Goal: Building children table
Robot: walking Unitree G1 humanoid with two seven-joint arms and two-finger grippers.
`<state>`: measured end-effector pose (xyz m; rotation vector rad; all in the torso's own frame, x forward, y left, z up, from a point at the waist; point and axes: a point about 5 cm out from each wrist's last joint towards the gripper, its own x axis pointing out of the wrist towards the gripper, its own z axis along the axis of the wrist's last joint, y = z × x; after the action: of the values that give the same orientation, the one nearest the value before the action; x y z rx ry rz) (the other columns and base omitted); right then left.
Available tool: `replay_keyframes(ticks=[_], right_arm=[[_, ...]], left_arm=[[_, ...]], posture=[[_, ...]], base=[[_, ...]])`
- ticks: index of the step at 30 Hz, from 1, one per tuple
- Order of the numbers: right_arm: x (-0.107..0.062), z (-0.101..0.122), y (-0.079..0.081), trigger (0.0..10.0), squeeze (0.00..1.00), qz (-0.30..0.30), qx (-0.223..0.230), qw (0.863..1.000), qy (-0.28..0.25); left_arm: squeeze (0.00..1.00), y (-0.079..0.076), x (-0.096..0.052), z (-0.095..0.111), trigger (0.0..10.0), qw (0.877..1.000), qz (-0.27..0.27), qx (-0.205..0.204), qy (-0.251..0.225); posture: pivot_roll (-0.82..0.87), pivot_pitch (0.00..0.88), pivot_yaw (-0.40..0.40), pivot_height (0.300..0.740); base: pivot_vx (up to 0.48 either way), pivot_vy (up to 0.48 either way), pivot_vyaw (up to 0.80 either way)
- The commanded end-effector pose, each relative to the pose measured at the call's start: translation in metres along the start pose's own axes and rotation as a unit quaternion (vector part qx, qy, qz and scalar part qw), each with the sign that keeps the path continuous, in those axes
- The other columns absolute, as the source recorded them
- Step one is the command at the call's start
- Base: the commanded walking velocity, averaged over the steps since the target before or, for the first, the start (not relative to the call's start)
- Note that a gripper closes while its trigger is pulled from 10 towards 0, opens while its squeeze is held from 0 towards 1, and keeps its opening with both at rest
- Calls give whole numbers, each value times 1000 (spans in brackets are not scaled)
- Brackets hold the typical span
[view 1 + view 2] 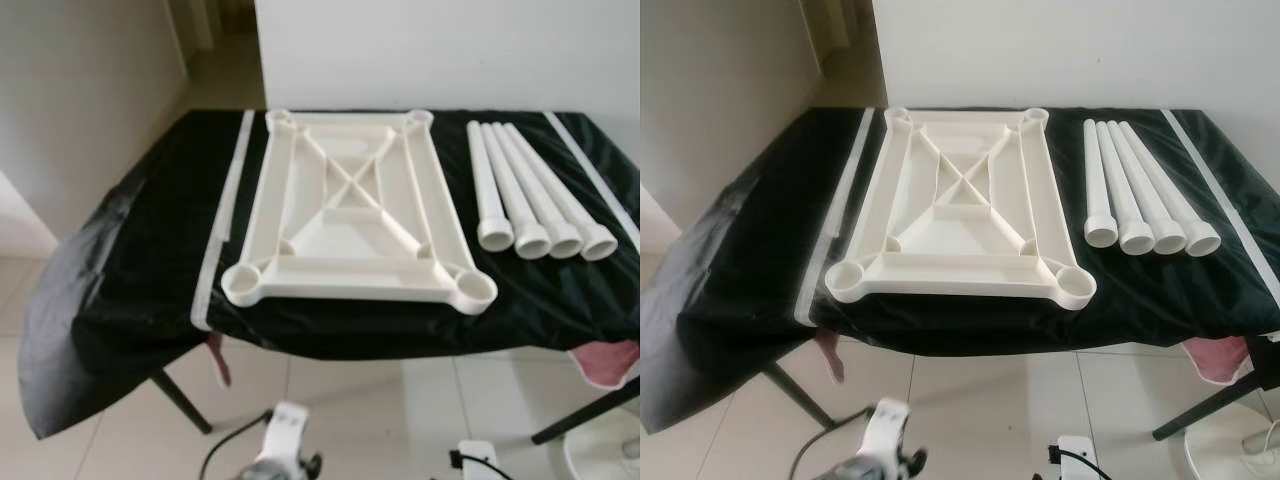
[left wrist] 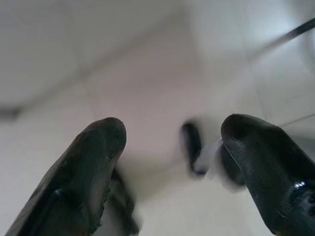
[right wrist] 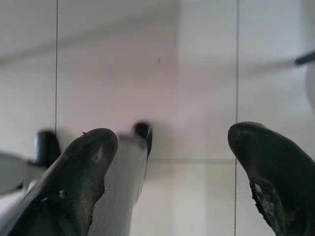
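A cream plastic children's tabletop (image 1: pixel 355 210) lies upside down on a black-covered table (image 1: pixel 150 260), its ribs and corner sockets facing up. Several cream table legs (image 1: pixel 535 195) lie side by side to its right, wide ends toward me. Both arms hang low below the table's front edge. My left gripper (image 2: pixel 172 147) is open above the tiled floor, its fingers (image 2: pixel 93 162) apart with nothing between them. My right gripper (image 3: pixel 172 152) is open too, also pointing at the floor.
White tape strips (image 1: pixel 225 215) run along the black cover on the left and at the far right (image 1: pixel 595 180). A white wall stands behind the table. Black table legs (image 1: pixel 180 400) slant to the tiled floor. A pink cloth (image 1: pixel 605 362) hangs at the right front.
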<state>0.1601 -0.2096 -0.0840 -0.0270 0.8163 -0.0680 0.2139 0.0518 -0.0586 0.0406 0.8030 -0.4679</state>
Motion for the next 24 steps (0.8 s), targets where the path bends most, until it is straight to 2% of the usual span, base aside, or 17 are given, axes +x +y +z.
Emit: replay_keyframes(ticks=[1,2,3,4,5,6,7,9,11,13,14,15,17,18,20,21,24], right_arm=[[1,9,0,10000,0,9,4,999,-32],[2,16,0,10000,0,14,1,998,-54],[2,16,0,10000,0,14,1,998,-54],[2,21,0,10000,0,17,-2,998,-67],[3,34,2,10000,0,34,-11,994,-107],[3,34,2,10000,0,34,-11,994,-107],[3,44,3,10000,0,46,-18,990,-135],[1,55,6,10000,0,63,-28,983,-170],[-1,64,9,10000,0,82,-39,976,-199],[-5,69,11,10000,0,99,-53,969,-221],[-11,75,13,10000,0,124,-75,959,-244],[-11,75,13,10000,0,124,-75,959,-244],[-25,81,12,10000,0,179,-111,940,-270],[-25,81,12,10000,0,179,-111,940,-270],[-36,85,10,10000,0,219,-127,927,-278],[-36,85,10,10000,0,219,-127,927,-278],[-49,94,5,10000,0,262,-147,911,-283]], left_arm=[[0,-27,4,6,10000,999,-36,-7,-8],[0,-8,0,4,10000,999,-40,-6,-22],[0,-8,0,4,10000,999,-40,-6,-22],[0,7,-4,0,10000,999,-40,-5,-30],[0,44,-17,-4,10000,997,-51,5,-61],[0,44,-17,-4,10000,997,-51,5,-61],[0,67,-29,-5,10000,995,-60,18,-81],[0,77,-36,4,10000,990,-76,46,-113],[0,78,-41,13,10000,983,-98,68,-139],[0,73,-44,24,10000,976,-120,82,-161],[0,65,-52,34,10000,966,-155,92,-183],[0,65,-52,34,10000,966,-155,92,-183],[0,49,-70,51,10000,948,-208,102,-217],[0,49,-70,51,10000,948,-208,102,-217],[0,37,-86,64,10000,934,-247,102,-238],[0,37,-86,64,10000,934,-247,102,-238],[0,32,-103,76,10000,917,-282,108,-260]], posture=[[12,0,-26,740],[12,0,-29,740],[12,0,-29,740],[13,6,-32,740],[15,14,-37,740],[15,14,-37,740],[14,18,-38,740],[14,21,-39,740],[16,27,-44,740],[17,31,-46,740],[17,40,-51,740],[17,40,-51,740],[21,55,-55,740],[21,55,-55,740],[20,62,-56,740],[20,62,-56,740],[21,70,-59,740]], base=[[0,0,0],[0,0,0],[0,0,0],[0,0,0],[0,0,0],[0,0,0],[0,0,0],[0,0,0],[0,0,0],[0,0,0],[0,0,0],[0,0,0],[0,0,0],[0,0,0],[0,0,0],[0,0,0],[0,0,0]])
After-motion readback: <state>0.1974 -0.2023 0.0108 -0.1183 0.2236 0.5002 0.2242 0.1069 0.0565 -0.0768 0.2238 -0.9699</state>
